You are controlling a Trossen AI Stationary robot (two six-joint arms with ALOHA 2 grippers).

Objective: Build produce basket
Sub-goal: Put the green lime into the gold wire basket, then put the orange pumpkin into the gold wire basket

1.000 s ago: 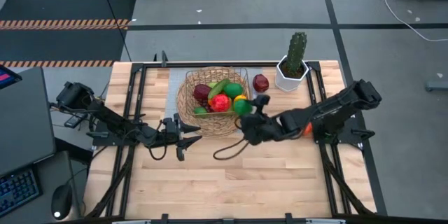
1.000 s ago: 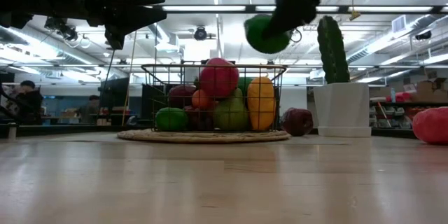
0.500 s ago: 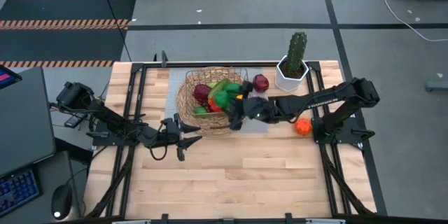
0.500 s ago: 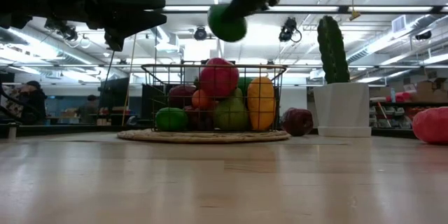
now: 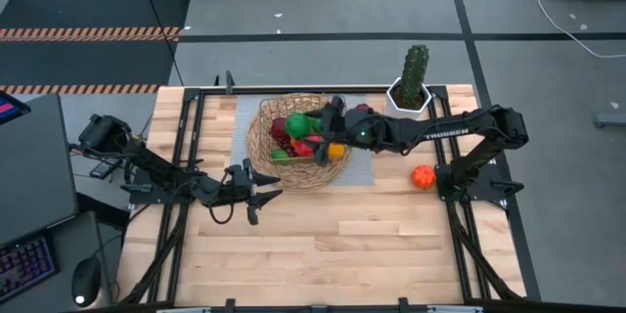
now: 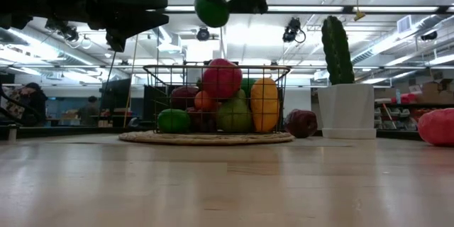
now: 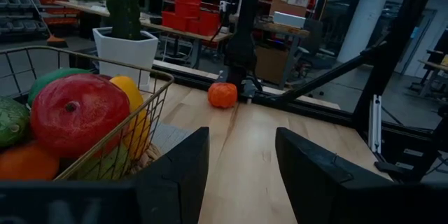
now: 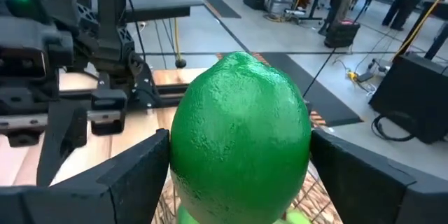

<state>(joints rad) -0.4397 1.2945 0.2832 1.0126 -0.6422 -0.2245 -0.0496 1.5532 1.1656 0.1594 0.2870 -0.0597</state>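
The tan wicker basket (image 5: 284,156) with its wire frame (image 6: 213,67) stands at the table's far middle and holds several pieces of produce, red, green, yellow and orange. My right gripper (image 5: 303,125) reaches in from the right and is shut on a round green fruit (image 8: 241,133), which hangs high above the basket (image 6: 211,7). My left gripper (image 5: 256,194) stands open and still beside the basket's near left rim, with nothing between its fingers (image 7: 175,171). My right gripper pinches the green fruit by two opposite sides (image 8: 183,155) between its two fingers (image 8: 126,175). The fingers come nearly level from the table's right. The fruit is lifted clear, well above the produce in the basket.
A white hexagonal pot with a tall green cactus (image 5: 409,93) stands at the far right. A dark red fruit (image 6: 301,123) lies beside it. An orange fruit (image 5: 423,177) lies on the wood near the right arm's base. The near half of the table is bare wood.
My right gripper has swung toward the table's left and far side and risen, rolling its wrist, from beside the basket's right rim to a place over the basket. The green fruit has gone with it, held clear the whole way.
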